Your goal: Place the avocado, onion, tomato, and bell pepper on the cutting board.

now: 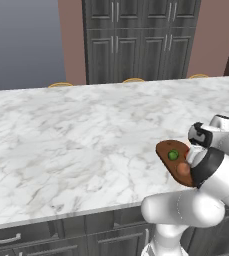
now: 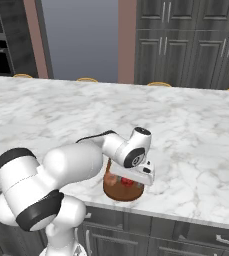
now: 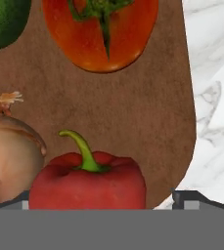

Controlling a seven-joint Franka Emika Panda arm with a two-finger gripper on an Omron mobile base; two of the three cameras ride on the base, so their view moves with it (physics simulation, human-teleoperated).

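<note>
The dark reddish-brown cutting board [image 3: 147,107] lies at the counter's near edge, and it appears too as the cutting board [image 1: 164,150] and the cutting board [image 2: 122,194]. On it rest the green avocado [image 3: 1,22], the tomato [image 3: 101,36], the tan onion [image 3: 8,156] and the red bell pepper [image 3: 86,185]. The avocado [image 1: 173,155] and the onion [image 1: 184,169] sit side by side on the board. My gripper [image 3: 101,202] hangs low over the board, open, its fingertips [image 3: 189,199] wide on either side of the pepper, with a gap on the right side. The hand [image 2: 134,173] covers much of the board.
White marble counter [image 1: 76,145] stretches far to the left and back. Its front edge runs just beside the board. Dark cabinets [image 2: 186,45] stand behind, and chair tops [image 1: 133,80] line the counter's far side. My own arm crowds the near right.
</note>
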